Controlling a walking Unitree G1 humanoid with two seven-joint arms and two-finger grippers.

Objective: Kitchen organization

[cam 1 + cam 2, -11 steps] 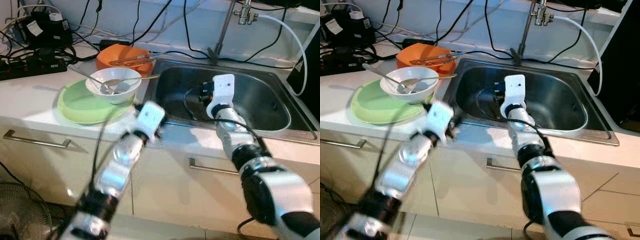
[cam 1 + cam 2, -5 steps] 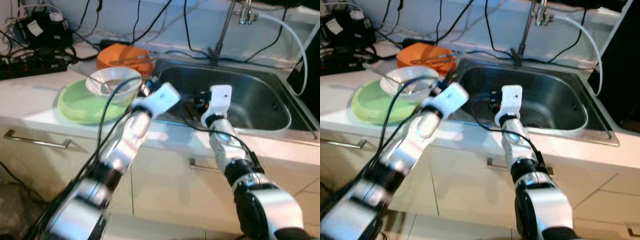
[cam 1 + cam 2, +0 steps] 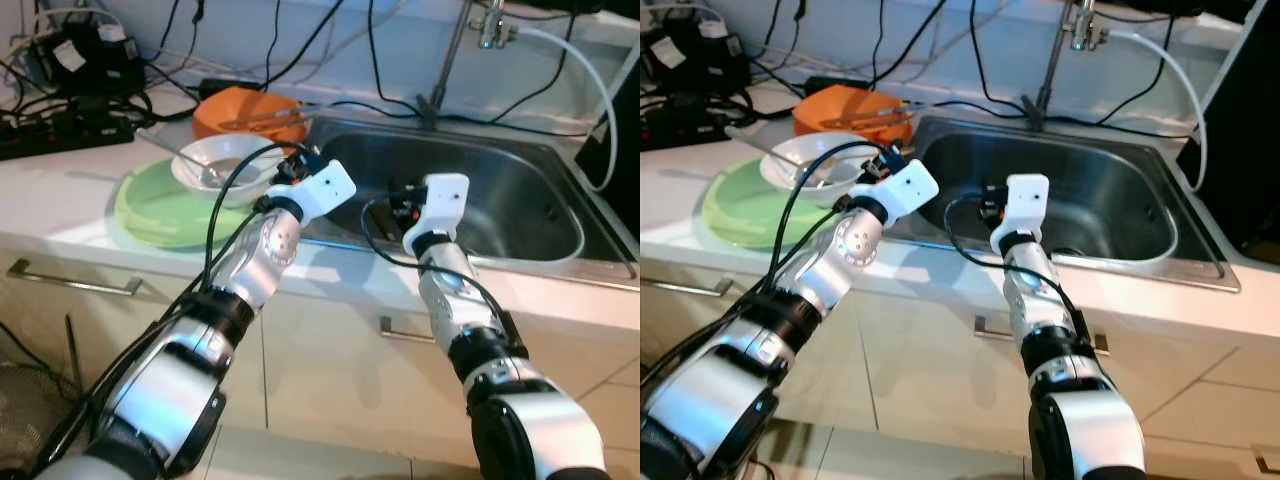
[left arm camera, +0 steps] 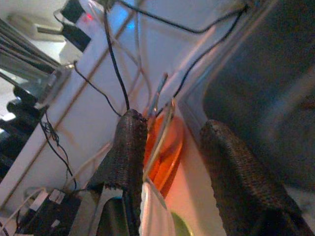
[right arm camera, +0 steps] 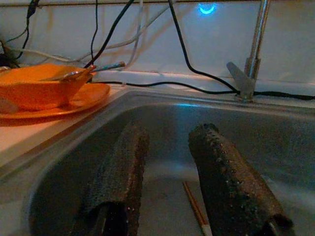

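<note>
Since the earlier frames, the left claw (image 3: 300,160) has been swung up from above the desk edge to the rim of the white bowl (image 3: 215,165), while the right claw (image 3: 398,200) has been drawn back a little toward the near wall of the sink (image 3: 540,175). The bowl, with spoons in it, is seen on the green plate (image 3: 150,210), just in front of the orange bowl (image 3: 245,105) carrying tongs. In the left wrist view the left fingers (image 4: 125,152) are spread, with the white rim and the orange bowl between them; the right fingers (image 5: 120,172) are also spread and empty above a chopstick (image 5: 194,209) on the sink floor. For a clean lift, the rim should probably be straddled squarely by one finger inside and one outside, the spoon handles avoided, and the bowl kept level so that nothing slides onto the desk (image 3: 60,190).
</note>
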